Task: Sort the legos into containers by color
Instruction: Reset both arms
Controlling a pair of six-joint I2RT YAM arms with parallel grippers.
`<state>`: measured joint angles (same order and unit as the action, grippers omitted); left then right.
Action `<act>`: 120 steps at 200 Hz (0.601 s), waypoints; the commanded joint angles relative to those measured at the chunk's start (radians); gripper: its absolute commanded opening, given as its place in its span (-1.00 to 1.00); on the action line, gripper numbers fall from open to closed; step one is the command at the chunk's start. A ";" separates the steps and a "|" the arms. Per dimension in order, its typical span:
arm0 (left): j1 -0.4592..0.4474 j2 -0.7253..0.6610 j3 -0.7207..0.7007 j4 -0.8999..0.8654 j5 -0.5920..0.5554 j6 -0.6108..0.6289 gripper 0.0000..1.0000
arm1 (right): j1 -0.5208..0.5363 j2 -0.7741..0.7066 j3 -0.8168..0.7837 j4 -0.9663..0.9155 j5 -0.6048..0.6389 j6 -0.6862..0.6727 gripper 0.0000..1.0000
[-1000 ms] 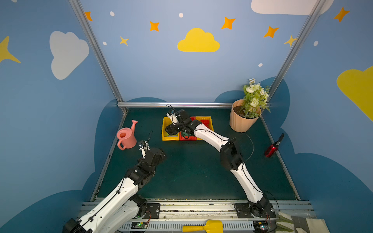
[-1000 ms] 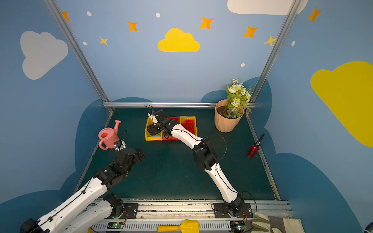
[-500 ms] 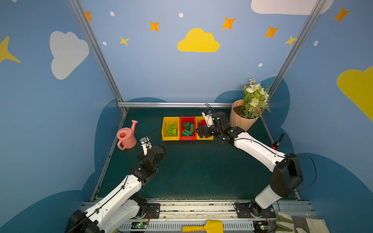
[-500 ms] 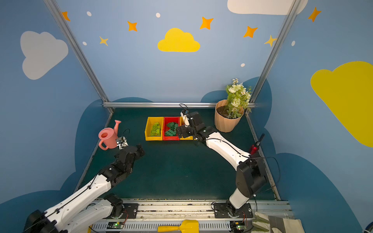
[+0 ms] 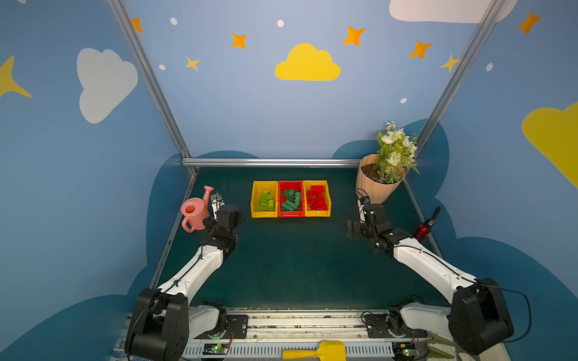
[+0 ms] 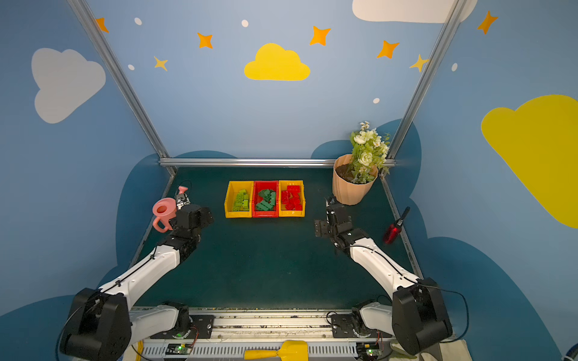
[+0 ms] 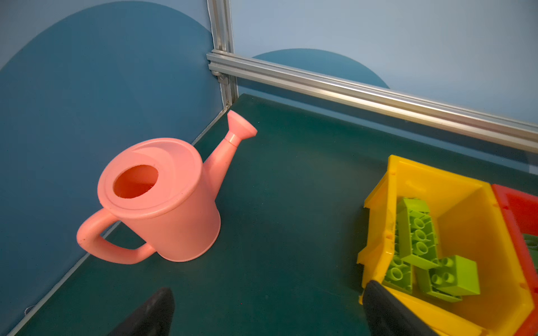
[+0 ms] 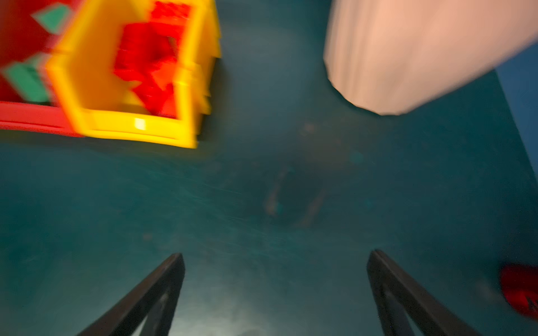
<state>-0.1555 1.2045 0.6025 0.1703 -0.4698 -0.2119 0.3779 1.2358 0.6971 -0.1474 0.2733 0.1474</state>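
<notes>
Three containers stand in a row at the back middle of the mat in both top views. The left yellow one [image 5: 264,214] [image 7: 378,221] holds lime green legos [image 5: 265,200] [image 7: 416,235]. Dark green legos [image 5: 291,200] lie in the red one [image 5: 291,214]. Red legos [image 5: 316,200] [image 8: 145,58] fill the right yellow one [image 5: 317,213] [image 8: 131,128]. My left gripper [image 5: 233,214] [image 7: 267,299] is open and empty, between the watering can and the left yellow container. My right gripper [image 5: 362,223] [image 8: 275,256] is open and empty over bare mat, right of the containers.
A pink watering can [image 5: 194,212] [image 7: 163,200] stands by the left wall. A peach pot with flowers [image 5: 377,184] [image 8: 407,55] fills the back right corner. A red-and-black tool [image 5: 423,229] lies along the right edge. A yellow scoop [image 5: 316,351] rests on the front rail.
My right arm has swung from over the left yellow container, past the right one, out to the right near the pot, and its jaws have widened. The left arm has moved too, its gripper going back and slightly left.
</notes>
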 commanded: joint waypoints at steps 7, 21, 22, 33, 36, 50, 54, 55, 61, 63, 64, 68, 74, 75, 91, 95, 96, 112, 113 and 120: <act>0.086 0.023 -0.083 0.215 0.115 0.056 1.00 | -0.099 -0.035 -0.086 0.190 0.022 0.003 0.94; 0.121 0.062 -0.099 0.259 0.153 0.040 1.00 | -0.146 -0.046 -0.113 0.251 0.039 -0.022 0.94; 0.123 0.066 -0.099 0.261 0.154 0.036 1.00 | -0.149 -0.047 -0.117 0.257 0.039 -0.024 0.94; 0.130 0.076 -0.080 0.248 0.167 0.036 1.00 | -0.177 -0.053 -0.158 0.347 0.037 -0.051 0.94; 0.132 0.076 -0.072 0.231 0.177 0.053 1.00 | -0.183 -0.051 -0.173 0.373 0.034 -0.060 0.94; 0.142 0.088 -0.069 0.245 0.188 0.062 1.00 | -0.222 -0.027 -0.211 0.450 0.029 -0.063 0.94; 0.150 0.090 -0.067 0.246 0.195 0.062 1.00 | -0.233 -0.016 -0.222 0.470 0.022 -0.059 0.94; 0.152 0.091 -0.067 0.246 0.197 0.062 1.00 | -0.236 -0.012 -0.223 0.473 0.020 -0.059 0.94; 0.161 0.095 -0.067 0.251 0.202 0.066 1.00 | -0.252 0.006 -0.234 0.511 0.005 -0.052 0.94; 0.161 0.098 -0.068 0.253 0.201 0.068 1.00 | -0.256 0.012 -0.238 0.522 0.001 -0.051 0.94; 0.162 0.099 -0.070 0.257 0.200 0.071 1.00 | -0.258 0.015 -0.240 0.527 -0.002 -0.049 0.94; 0.164 0.106 -0.076 0.280 0.185 0.073 1.00 | -0.265 0.027 -0.248 0.554 -0.013 -0.047 0.94; 0.170 0.115 -0.077 0.286 0.165 0.058 1.00 | -0.271 0.045 -0.262 0.599 -0.020 -0.048 0.94; 0.172 0.116 -0.075 0.283 0.165 0.057 1.00 | -0.271 0.050 -0.263 0.606 -0.021 -0.048 0.94; 0.196 0.121 -0.052 0.226 0.207 0.055 1.00 | -0.288 0.111 -0.277 0.723 -0.030 -0.048 0.94; 0.197 0.125 -0.048 0.222 0.212 0.054 1.00 | -0.291 0.121 -0.267 0.725 -0.044 -0.060 0.94; 0.197 0.125 -0.047 0.221 0.214 0.055 1.00 | -0.292 0.123 -0.265 0.722 -0.047 -0.065 0.94; 0.199 0.153 -0.047 0.215 0.250 0.074 1.00 | -0.299 0.169 -0.251 0.766 -0.062 -0.105 0.94; 0.200 0.156 -0.048 0.219 0.253 0.075 1.00 | -0.299 0.171 -0.251 0.775 -0.063 -0.106 0.94; 0.198 0.174 -0.070 0.263 0.264 0.082 1.00 | -0.308 0.198 -0.258 0.816 -0.076 -0.103 0.94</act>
<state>0.0399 1.3388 0.5377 0.3954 -0.2661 -0.1600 0.0856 1.3808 0.4320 0.4736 0.2443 0.0830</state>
